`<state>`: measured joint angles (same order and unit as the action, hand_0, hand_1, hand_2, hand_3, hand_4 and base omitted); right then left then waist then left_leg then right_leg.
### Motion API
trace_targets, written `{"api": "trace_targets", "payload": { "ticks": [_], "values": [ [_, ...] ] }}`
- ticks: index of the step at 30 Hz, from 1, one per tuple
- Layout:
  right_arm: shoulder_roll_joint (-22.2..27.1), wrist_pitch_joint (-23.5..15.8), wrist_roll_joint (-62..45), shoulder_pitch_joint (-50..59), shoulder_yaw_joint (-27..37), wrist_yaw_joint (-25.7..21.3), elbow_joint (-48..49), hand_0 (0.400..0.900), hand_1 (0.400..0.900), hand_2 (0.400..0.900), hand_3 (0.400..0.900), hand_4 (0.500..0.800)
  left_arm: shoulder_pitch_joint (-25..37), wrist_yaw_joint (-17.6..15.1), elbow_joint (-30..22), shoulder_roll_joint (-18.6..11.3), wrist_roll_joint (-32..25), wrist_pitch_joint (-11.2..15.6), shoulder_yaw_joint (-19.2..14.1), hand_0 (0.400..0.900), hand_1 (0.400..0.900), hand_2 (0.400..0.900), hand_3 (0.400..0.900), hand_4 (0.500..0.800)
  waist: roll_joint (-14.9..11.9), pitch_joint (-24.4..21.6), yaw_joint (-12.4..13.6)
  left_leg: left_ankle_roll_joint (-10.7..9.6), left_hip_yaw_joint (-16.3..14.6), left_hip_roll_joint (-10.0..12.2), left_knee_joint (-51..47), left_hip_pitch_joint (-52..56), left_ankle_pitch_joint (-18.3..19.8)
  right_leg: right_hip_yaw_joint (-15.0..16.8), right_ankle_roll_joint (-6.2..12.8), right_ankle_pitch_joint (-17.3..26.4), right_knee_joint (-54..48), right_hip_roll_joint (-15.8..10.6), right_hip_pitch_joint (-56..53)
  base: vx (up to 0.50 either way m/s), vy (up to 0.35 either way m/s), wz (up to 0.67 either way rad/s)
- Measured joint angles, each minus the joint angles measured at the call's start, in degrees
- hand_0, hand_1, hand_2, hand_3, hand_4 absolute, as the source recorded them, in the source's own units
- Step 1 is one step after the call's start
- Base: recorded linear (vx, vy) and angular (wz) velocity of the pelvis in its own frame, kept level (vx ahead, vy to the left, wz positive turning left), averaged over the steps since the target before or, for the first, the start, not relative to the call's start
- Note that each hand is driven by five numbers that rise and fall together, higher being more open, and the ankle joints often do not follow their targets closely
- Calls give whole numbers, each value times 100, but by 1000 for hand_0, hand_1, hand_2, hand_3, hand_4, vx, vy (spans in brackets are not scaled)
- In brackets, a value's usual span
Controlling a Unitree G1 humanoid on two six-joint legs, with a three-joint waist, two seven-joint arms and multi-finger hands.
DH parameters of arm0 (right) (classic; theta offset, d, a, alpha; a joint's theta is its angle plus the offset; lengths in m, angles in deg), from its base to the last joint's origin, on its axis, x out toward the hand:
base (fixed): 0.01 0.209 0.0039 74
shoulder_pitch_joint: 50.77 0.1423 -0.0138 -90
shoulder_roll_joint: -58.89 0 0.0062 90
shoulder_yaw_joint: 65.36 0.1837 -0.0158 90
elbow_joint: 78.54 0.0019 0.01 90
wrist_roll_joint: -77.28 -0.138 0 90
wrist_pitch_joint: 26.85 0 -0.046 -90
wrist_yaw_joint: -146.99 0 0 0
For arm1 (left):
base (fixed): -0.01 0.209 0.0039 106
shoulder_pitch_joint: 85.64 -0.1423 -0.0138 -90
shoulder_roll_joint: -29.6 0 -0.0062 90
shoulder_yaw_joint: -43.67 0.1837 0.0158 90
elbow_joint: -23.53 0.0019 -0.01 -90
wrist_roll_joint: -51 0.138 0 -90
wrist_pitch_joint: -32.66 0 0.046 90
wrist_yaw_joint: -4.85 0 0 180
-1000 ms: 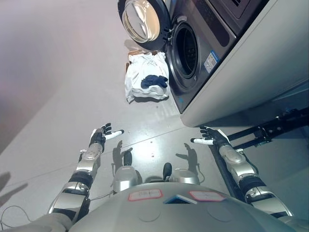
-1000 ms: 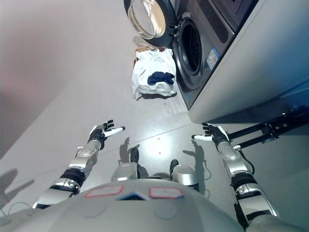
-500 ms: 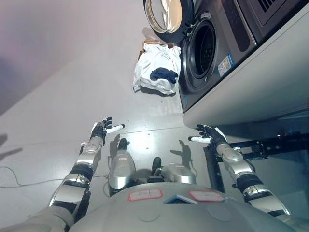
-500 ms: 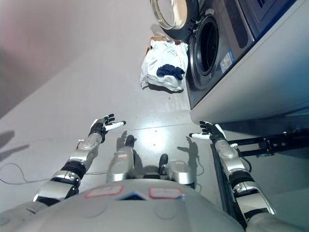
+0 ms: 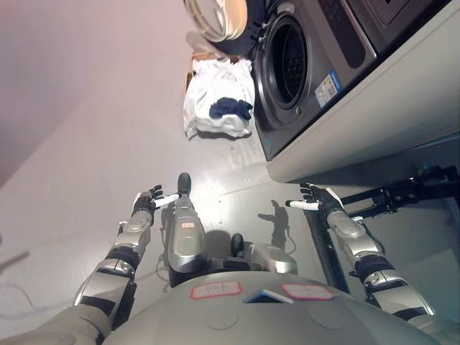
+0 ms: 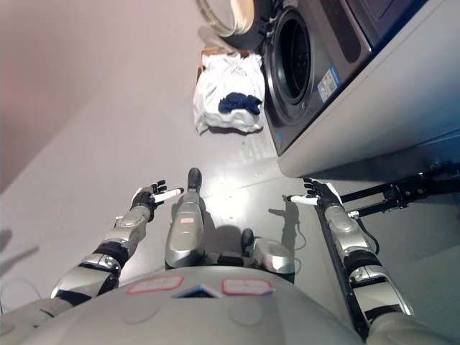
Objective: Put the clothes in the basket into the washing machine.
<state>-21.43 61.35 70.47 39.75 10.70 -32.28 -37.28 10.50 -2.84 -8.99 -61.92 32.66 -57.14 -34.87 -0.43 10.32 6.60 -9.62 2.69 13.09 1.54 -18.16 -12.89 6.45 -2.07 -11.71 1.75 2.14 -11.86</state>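
Both hands, left hand (image 5: pixel 146 202) and right hand (image 5: pixel 313 200), hang empty with fingers spread, well short of the white cloth-lined basket (image 5: pixel 215 108) ahead beside the dark front-loading washing machine (image 5: pixel 302 65), so closing that gap comes first.

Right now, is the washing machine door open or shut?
Open. The round door is swung out to the left of the washing machine, and the dark drum opening is exposed, beside the basket of clothes.

Grey floor (image 5: pixel 86 144); black metal frame (image 5: pixel 402 192) at right, beside cabinet.
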Motion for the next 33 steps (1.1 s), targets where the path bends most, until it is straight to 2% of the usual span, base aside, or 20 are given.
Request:
{"api": "trace_targets", "payload": {
  "ticks": [1,2,3,4,6,7,9,11,15,17,19,20,21,22,23,24,26,29,31,33],
  "values": [
    [23,6,0,-17,-10,1,-14,900,900,900,900,800,-62,-46,-63,14,-29,6,-4,900,900,900,900,800,30,-146,-4,151,13,-3,9,63,119,113,174,-124,12,-170,5,304,350,-17],
    [10,-16,-2,-11,-61,-49,-53,900,900,900,900,800,-127,-95,-100,14,-39,16,-12,900,900,900,900,800,7,-312,-24,252,-168,-107,52,93,-325,77,416,-223,-30,-423,-42,326,319,-6],
    [-169,-7,-14,29,-91,-96,-85,900,900,900,900,800,13,-167,-80,-112,-80,17,-20,900,900,900,900,800,-301,-334,-103,410,-445,-438,93,78,-184,78,574,-217,-25,-798,-58,347,309,-11],
    [-258,-20,-19,51,-137,-95,-86,900,900,900,900,800,184,-208,-78,-150,-103,28,-19,900,900,900,900,800,-409,-339,-126,574,-553,-629,171,45,-92,-23,685,-165,241,-1014,-8,337,315,-28],
    [-325,-40,-58,113,-256,-83,-82,900,900,900,900,800,541,-223,-254,-182,-154,123,-5,900,900,900,900,800,-479,-360,-50,833,-768,-856,409,-3,92,-142,906,168,696,-1366,-7,295,302,-49],
    [-397,-41,-75,263,-304,-66,-90,900,900,900,900,800,557,-228,-381,-268,-181,239,-9,900,900,900,900,800,-500,-367,39,897,-973,-873,600,-81,261,-51,1153,523,735,-1556,28,235,283,-45],
    [-459,-93,-115,617,-390,-59,37,900,900,900,900,800,642,-311,-536,-414,-198,297,-52,900,900,900,900,800,-502,-378,81,979,-1166,-955,722,-123,494,-57,1465,895,649,-1712,194,224,259,-8],
    [-451,-93,-129,828,-442,-66,34,900,900,900,900,800,816,-338,-577,-425,-199,372,-62,900,900,900,900,800,-527,-395,86,1052,-1187,-1126,753,-164,619,-132,1564,1163,643,-1827,247,221,234,9],
    [-462,-96,-144,961,-458,-153,6,900,900,900,900,800,872,-327,-358,-402,-199,369,8,900,900,900,900,800,-715,-545,85,1263,-1155,-1332,745,-105,819,-118,1481,1755,1020,-1985,459,226,298,4],
    [-497,-94,-150,953,-443,-173,10,900,900,900,900,800,808,-321,-273,-447,-196,328,17,900,900,900,900,800,-714,-537,-21,1406,-1155,-1520,661,133,967,-176,1394,2392,1623,-1979,690,236,350,7],
    [-513,-98,-151,834,-462,-155,45,900,900,900,900,800,709,-325,-271,-494,-196,279,1,900,900,900,900,800,-645,-497,-72,1540,-1102,-1558,397,525,958,-177,1405,2277,2492,-2003,1090,332,324,19],
    [-522,-113,-151,816,-445,-152,56,900,900,900,900,800,688,-323,-269,-520,-196,246,7,900,900,900,900,800,-522,-396,-151,1649,-1007,-1652,197,817,989,-253,1426,1958,2822,-1920,1354,301,246,27],
    [-487,-147,-152,824,-433,-145,95,900,900,900,900,800,666,-329,-253,-493,-195,239,-1,900,900,900,900,800,-357,-298,-249,1701,-869,-1651,-13,1145,952,-343,1229,1436,3215,-1716,1667,342,134,55],
    [-458,-177,-152,858,-426,-153,94,900,900,900,900,800,654,-316,-238,-480,-195,242,3,900,900,900,900,800,-176,-213,-335,1662,-834,-1614,-93,1317,882,-408,1209,1183,3232,-1592,1843,247,60,50],
    [-423,-175,-151,733,-413,-146,120,900,900,900,900,800,669,-312,-247,-421,-192,251,14,900,900,900,900,800,-63,-189,-491,1679,-730,-1678,-134,1433,998,-481,1210,1028,3152,-1411,2157,458,22,105],
    [-420,-192,-155,680,-342,-142,140,900,900,900,900,800,686,-332,-254,-414,-191,265,-55,900,900,900,900,800,9,-157,-586,1738,-674,-1731,-213,1511,838,-676,1244,931,2736,-1429,2287,239,-44,75],
    [-408,-190,-159,346,-190,-147,202,900,900,900,900,800,733,-323,-253,-341,-187,271,-56,900,900,900,900,800,-15,-126,-900,1785,-407,-1965,-291,1707,868,-986,1278,957,1652,-1502,2479,381,-80,96],
    [-435,-141,-160,-28,-39,-143,193,900,900,900,900,800,757,-300,-52,-242,-173,269,-93,900,900,900,900,800,-158,6,-1290,1847,-52,-2161,-391,2034,945,-1078,1568,1690,-296,-1576,2659,302,-27,53],
    [-431,-108,-159,-219,104,-147,177,900,900,900,900,800,611,-280,-32,-141,-169,260,-113,900,900,900,900,800,-221,107,-1359,1849,8,-2178,-431,2295,1018,-1037,1516,2086,-611,-1536,2804,204,-8,25],
    [-423,-78,-160,-307,242,-150,115,900,900,900,900,800,433,-198,-15,-42,-131,253,-112,900,900,900,900,800,-254,126,-1394,1784,66,-2183,-454,2510,1137,-1176,1419,2213,-552,-1529,2840,218,-58,40]
  ]
}}
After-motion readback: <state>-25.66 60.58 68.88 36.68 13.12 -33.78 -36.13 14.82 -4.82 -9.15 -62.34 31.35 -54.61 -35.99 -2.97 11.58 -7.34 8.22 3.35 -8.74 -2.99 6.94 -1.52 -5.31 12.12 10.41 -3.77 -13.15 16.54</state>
